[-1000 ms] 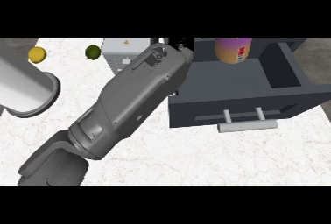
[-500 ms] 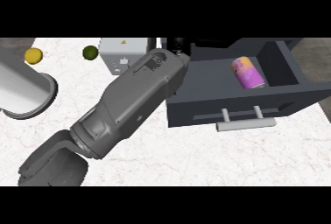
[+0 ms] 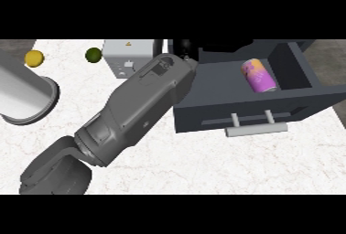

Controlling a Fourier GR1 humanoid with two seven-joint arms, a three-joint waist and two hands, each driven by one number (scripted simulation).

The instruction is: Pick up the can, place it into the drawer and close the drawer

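— What are the fingers doing?

— I cannot tell. Only a dark bit of the hand shows past the forearm's end, at the drawer's back left corner, and whether the fingers are spread or curled is hidden. It holds nothing I can see.

— And the can?

— The can lies on its side inside the open drawer, toward the right wall; pink and purple, glossy, a plain cylinder. The drawer is a dark grey box with a pale bar handle on its front.

— The arm?

— One grey forearm, smooth and rounded, runs diagonally from lower left up to the drawer, over the white marbled desk.
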